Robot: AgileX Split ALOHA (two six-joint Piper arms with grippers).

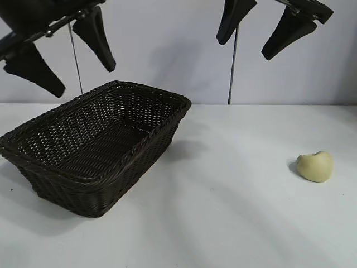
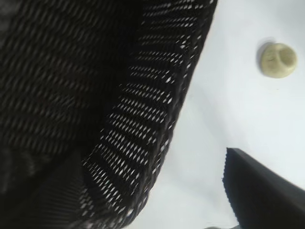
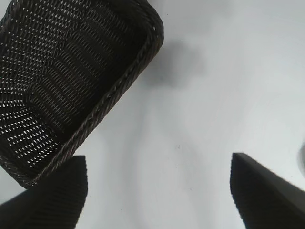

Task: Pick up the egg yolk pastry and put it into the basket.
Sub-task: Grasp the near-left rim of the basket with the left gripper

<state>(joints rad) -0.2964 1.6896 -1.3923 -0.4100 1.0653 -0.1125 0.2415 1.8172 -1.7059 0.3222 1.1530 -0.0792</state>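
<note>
Pastry (image 1: 315,166): lies on the table (image 1: 234,206), well apart from the basket (image 1: 95,148), which has nothing in it.
Handling: we judge it light, soft and easy to dent; we would take its rounded sides gently.
Right gripper (image 1: 261,30): fingers wide open, holding nothing, high above; pastry below, toward the outer finger.
Left gripper (image 1: 61,53): open over the basket.
</note>
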